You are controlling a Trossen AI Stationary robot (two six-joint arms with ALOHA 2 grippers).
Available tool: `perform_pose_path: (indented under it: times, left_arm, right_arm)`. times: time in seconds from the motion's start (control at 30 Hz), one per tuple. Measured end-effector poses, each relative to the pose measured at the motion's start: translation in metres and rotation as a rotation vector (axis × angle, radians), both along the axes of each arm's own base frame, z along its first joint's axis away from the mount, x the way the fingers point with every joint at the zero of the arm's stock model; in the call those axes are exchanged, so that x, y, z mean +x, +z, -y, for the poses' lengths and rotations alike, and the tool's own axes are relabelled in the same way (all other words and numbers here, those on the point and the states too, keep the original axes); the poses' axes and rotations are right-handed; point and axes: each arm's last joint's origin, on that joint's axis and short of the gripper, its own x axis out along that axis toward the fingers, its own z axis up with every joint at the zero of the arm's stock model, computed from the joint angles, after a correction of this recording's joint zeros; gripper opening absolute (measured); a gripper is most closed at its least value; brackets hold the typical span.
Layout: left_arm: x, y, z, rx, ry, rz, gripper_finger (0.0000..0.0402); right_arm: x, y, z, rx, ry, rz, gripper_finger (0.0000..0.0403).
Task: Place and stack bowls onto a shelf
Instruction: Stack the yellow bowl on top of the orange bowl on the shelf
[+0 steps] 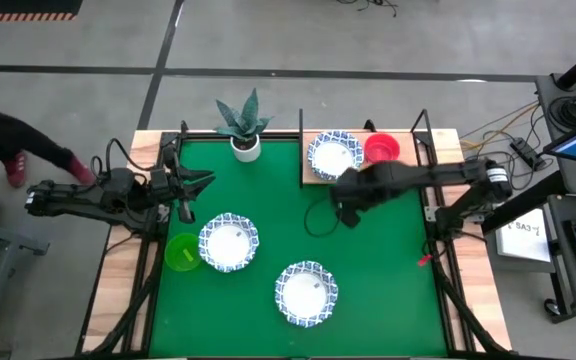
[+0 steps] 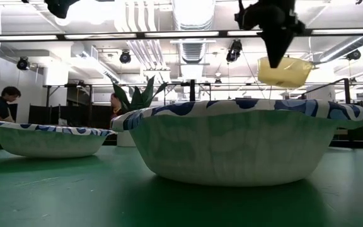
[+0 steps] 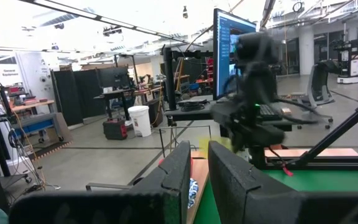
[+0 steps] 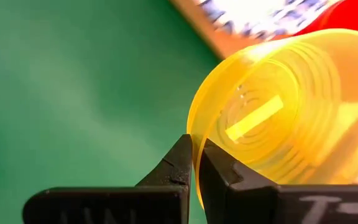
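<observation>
Pinching the rim of a yellow bowl point(image 4: 278, 118) between nearly closed jaws, the right gripper point(image 4: 194, 155) was found raised above the mat, just beside the near edge of the shelf point(image 1: 311, 176). In the low view the same yellow bowl point(image 2: 285, 71) was seen hanging clear of the table under the right gripper point(image 2: 276, 47). From above, the bowl itself was hidden beneath the arm.

On the shelf, one white bowl with a blue rim point(image 1: 334, 155) was noted, with a red bowl point(image 1: 381, 149) just beside it; both were judged already placed. The yellow bowl was judged to be in transit to the shelf, not yet set down.

The left gripper point(image 1: 190, 187) was held at the left side of the mat, near the plant pot point(image 1: 246, 147). Its jaws were narrowly parted and nothing was held between them, as the left wrist view showed.

Remaining on the green mat point(image 1: 268, 240) were two white blue-rimmed bowls, one left of centre point(image 1: 229, 243) and one nearer the front point(image 1: 306, 293), and a green bowl point(image 1: 182, 252) touching or just beside the former. No purple bowl was identified. The task was judged under half complete, with three bowls still to be moved and stacked.
</observation>
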Motion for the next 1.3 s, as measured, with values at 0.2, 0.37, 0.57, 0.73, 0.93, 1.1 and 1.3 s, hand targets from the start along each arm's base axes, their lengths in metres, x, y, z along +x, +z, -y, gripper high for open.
perform_pose_path:
  times: [0.2, 0.37, 0.57, 0.73, 0.93, 1.1, 1.3]
  left_arm:
    - [0.000, 0.000, 0.000, 0.000, 0.001, 0.000, 0.0040]
    - [0.000, 0.000, 0.000, 0.000, 0.000, 0.000, 0.0040]
    - [0.000, 0.000, 0.000, 0.005, 0.001, -0.002, 0.0040]
    - [0.000, 0.000, 0.000, 0.008, 0.002, -0.004, 0.0040]
    - [0.000, 0.000, 0.000, 0.016, 0.003, -0.008, 0.0040]
    - [0.000, -0.001, 0.000, 0.018, 0.004, -0.011, 0.0040]
    - [0.000, -0.001, 0.000, 0.018, 0.003, -0.011, 0.0040]
  right_arm:
    - [-0.008, 0.005, 0.059, -0.003, 0.041, -0.069, 0.0009]
    - [-0.027, 0.004, 0.112, 0.011, 0.012, -0.123, 0.0009]
    - [-0.047, 0.000, 0.157, 0.055, -0.040, -0.074, 0.0009]
    - [-0.052, -0.008, 0.174, 0.074, -0.043, -0.018, 0.0009]
    - [-0.054, -0.021, 0.174, 0.091, -0.041, -0.042, 0.0009]
    - [-0.053, -0.029, 0.175, 0.077, -0.044, -0.037, 0.0012]
    - [-0.052, -0.033, 0.176, 0.073, -0.049, -0.031, 0.0034]
